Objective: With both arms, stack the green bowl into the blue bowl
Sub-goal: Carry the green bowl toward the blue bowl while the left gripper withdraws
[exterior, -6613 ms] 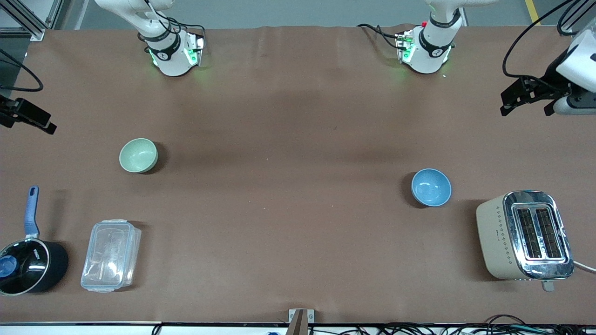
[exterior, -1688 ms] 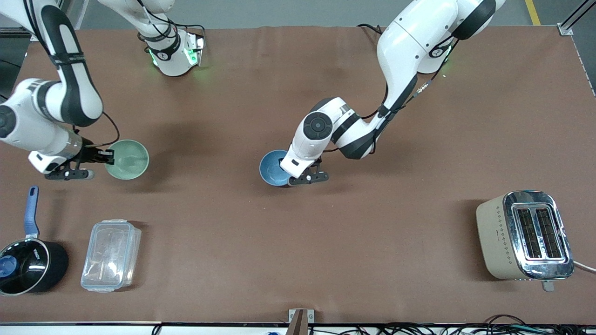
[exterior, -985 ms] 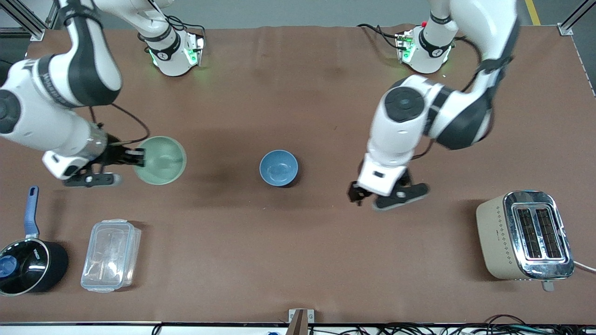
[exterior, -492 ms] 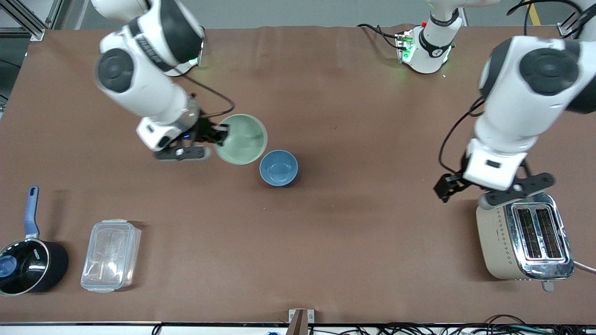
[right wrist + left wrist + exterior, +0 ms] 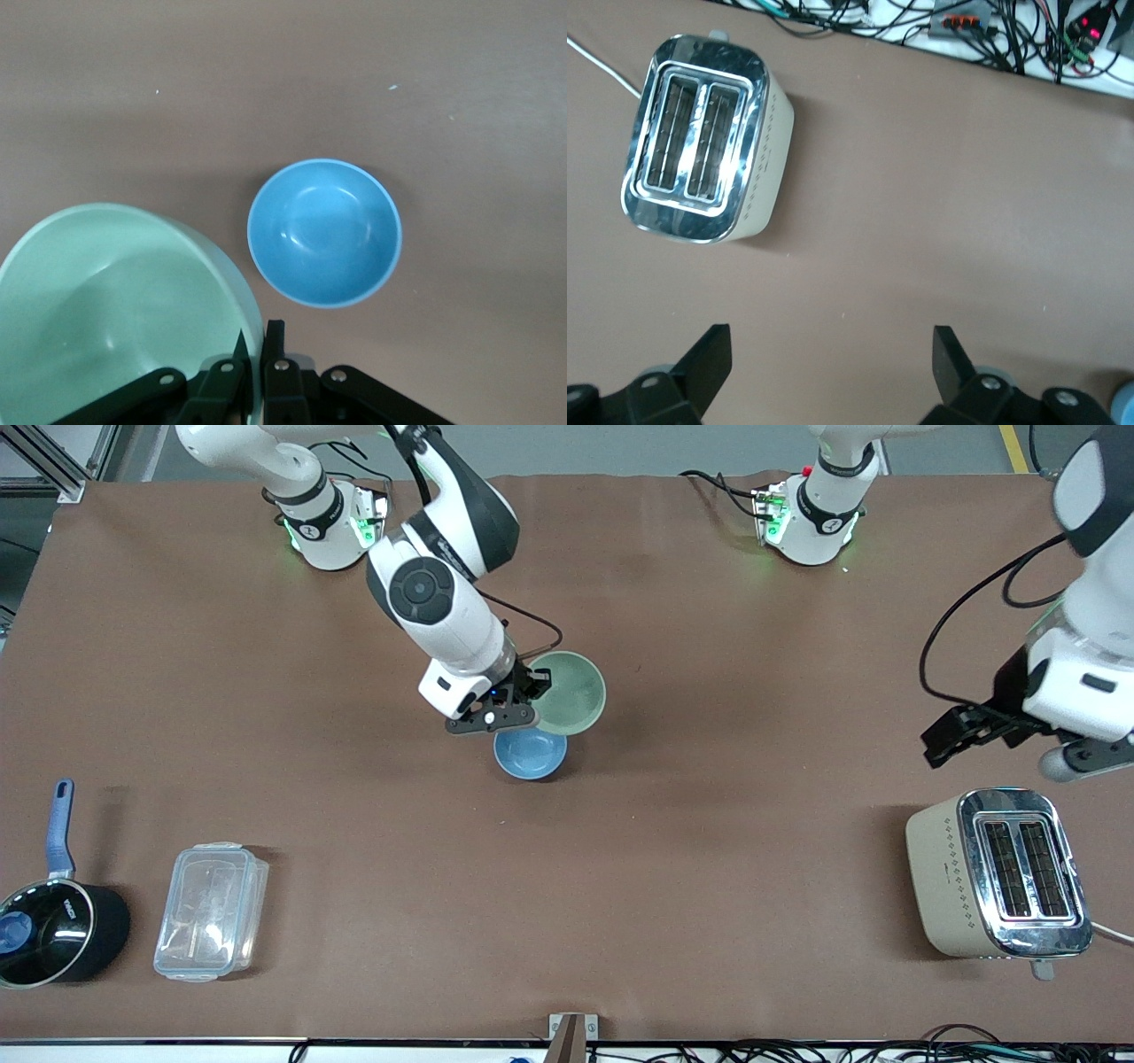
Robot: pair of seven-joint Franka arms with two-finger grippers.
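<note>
The blue bowl (image 5: 530, 755) stands upright on the brown table near its middle. It also shows in the right wrist view (image 5: 324, 232). My right gripper (image 5: 530, 691) is shut on the rim of the green bowl (image 5: 571, 693) and holds it in the air, beside and partly over the blue bowl's rim. In the right wrist view the green bowl (image 5: 115, 310) fills one corner with my right gripper (image 5: 258, 341) pinching its rim. My left gripper (image 5: 992, 735) hangs open and empty in the air near the toaster, and shows wide open in the left wrist view (image 5: 831, 352).
A beige and chrome toaster (image 5: 997, 872) stands at the left arm's end, near the front camera, and shows in the left wrist view (image 5: 704, 150). A clear plastic box (image 5: 211, 911) and a black saucepan with a blue handle (image 5: 53, 921) stand at the right arm's end.
The left gripper set the blue bowl down at the middle, let go and drew back toward the toaster. The right gripper lifted the green bowl and carried it up to the blue bowl.
</note>
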